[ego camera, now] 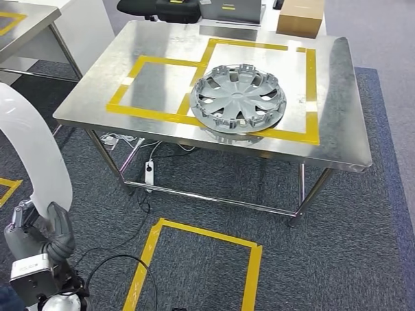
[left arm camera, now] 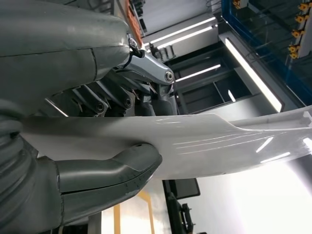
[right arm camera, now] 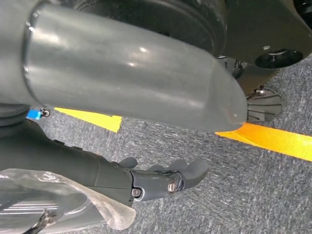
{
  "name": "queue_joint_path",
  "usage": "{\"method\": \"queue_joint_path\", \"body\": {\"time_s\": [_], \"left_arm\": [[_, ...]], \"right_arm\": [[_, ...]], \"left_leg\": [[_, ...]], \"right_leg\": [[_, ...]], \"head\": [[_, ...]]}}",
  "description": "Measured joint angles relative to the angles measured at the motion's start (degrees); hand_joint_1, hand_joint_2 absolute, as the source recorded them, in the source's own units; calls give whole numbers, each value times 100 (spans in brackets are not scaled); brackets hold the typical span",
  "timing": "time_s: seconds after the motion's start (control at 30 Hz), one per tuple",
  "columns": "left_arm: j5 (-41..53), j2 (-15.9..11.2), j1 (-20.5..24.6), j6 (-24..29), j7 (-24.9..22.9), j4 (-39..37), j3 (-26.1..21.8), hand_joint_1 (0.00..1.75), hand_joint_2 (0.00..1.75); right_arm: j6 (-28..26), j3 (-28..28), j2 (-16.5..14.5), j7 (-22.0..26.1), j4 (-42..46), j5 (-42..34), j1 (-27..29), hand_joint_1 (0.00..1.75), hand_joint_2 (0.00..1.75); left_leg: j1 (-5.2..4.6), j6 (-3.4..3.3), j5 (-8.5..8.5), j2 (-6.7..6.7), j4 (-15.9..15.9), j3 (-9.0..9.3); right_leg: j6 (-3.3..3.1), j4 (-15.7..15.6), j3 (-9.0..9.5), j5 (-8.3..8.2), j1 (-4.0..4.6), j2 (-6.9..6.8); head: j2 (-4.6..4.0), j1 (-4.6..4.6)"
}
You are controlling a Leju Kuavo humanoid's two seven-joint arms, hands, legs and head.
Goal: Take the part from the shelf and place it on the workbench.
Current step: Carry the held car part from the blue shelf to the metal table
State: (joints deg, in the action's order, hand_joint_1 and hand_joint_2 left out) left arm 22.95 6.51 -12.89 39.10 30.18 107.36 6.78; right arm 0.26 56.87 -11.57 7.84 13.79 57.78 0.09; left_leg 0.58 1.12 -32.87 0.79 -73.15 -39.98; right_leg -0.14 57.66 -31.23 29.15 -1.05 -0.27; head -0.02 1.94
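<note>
Grey carpet [ego camera: 342, 246] underfoot, marked with a yellow tape outline [ego camera: 196, 230] just in front of the workbench [ego camera: 146, 45]. Stainless-steel top, laid out with yellow tape rectangles and carried on thin metal legs. Occupied by a silver hubcap [ego camera: 238, 98], laid flat across the tape near the front edge of the workbench. Backed by a cardboard box [ego camera: 299, 16] beyond the far edge of the workbench. White power strip [ego camera: 150, 175] seen on the floor beneath the workbench.

White part [ego camera: 34, 149] held off the workbench, well short of its front left corner and not touching it. Appeared as a long, smooth, glossy white panel, thin in section, curved in a broad arc like a fender, with light streaks reflected along its face. Gripped by the left hand [ego camera: 58, 236] at its lower end: thick grey thumb [left arm camera: 110, 173] pressed on one face, darker fingers [left arm camera: 147, 66] closed over the opposite face.

Right hand [right arm camera: 158, 180] hung low above the carpet, away from the workbench, fingers extended and slightly apart, holding nothing.
</note>
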Motion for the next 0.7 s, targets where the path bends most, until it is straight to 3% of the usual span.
{"method": "queue_joint_path", "body": {"time_s": [0.07, 0.13, 0.27, 0.33, 0.4, 0.43, 0.47, 0.5, 0.6, 0.63, 0.7], "left_arm": [[-4, -11, 1, -1, -1, 0, 20, 175, 175], [-18, -23, 2, -2, -4, 1, 59, 175, 175], [-90, -68, -9, 0, -12, 4, 115, 175, 175], [-127, -107, -7, -1, -21, 6, 179, 175, 175], [-168, -163, -11, -1, -39, 7, 253, 175, 175], [-198, -196, -15, -1, -52, 7, 286, 175, 175], [-231, -227, -16, -1, -61, 7, 315, 175, 175], [-265, -260, -17, -1, -69, 10, 347, 175, 175], [-328, -352, -17, -1, -87, 32, 431, 175, 175], [-340, -379, -17, -1, -93, 40, 452, 175, 175], [-355, -433, -18, -1, -103, 54, 495, 175, 175]], "right_arm": [[0, 0, -1, 19, 0, 9, -2, 0, 0], [-1, 0, -1, 37, 0, 18, -5, 0, 0], [-1, 0, 0, 70, 0, 39, -6, 0, 0], [3, 0, 1, 81, 0, 53, -9, 0, 0], [6, 0, 1, 89, 0, 70, -3, 0, 0], [7, 0, 1, 90, 0, 79, 2, 0, 0], [7, 0, 1, 94, 0, 87, 6, 0, 0], [7, 0, 1, 97, 0, 98, 8, 0, 0], [4, 0, 1, 107, 0, 126, 2, 0, 0], [3, 0, 1, 110, 0, 132, -1, 0, 0], [2, 1, 1, 115, 0, 140, 3, 0, 0]], "left_leg": [[4, -22, 396, -24, 769, 382], [-15, -68, 559, -47, 1349, 661], [-23, -205, 567, -47, 1513, 717], [-1, -278, 588, -47, 1561, 743], [-13, -313, 581, -48, 1563, 744], [-21, -319, 577, -46, 1561, 746], [-28, -322, 573, -42, 1561, 750], [-33, -321, 569, -34, 1559, 758], [-49, -281, 538, -7, 1541, 784], [-57, -256, 529, -3, 1530, 779], [-66, -207, 525, 1, 1516, 761]], "right_leg": [[28, 0, 46, 27, 2, -12], [79, 6, 61, 52, 23, -15], [202, -2, 45, 91, 26, -21], [240, 387, -146, 331, 23, -4], [258, 1160, -529, 677, 24, 9], [264, 1489, -705, 774, 24, 10], [263, 1623, -794, 758, 25, 11], [256, 1537, -777, 631, 26, 11], [191, 390, -261, 51, 35, 31], [170, 123, -127, -26, 40, 42], [143, -8, -46, -18, 57, 58]], "head": [[0, 0], [0, -7], [0, -28], [0, -46], [0, -61], [0, -61], [0, -62], [0, -63], [0, -62], [0, -59], [0, -54]]}}
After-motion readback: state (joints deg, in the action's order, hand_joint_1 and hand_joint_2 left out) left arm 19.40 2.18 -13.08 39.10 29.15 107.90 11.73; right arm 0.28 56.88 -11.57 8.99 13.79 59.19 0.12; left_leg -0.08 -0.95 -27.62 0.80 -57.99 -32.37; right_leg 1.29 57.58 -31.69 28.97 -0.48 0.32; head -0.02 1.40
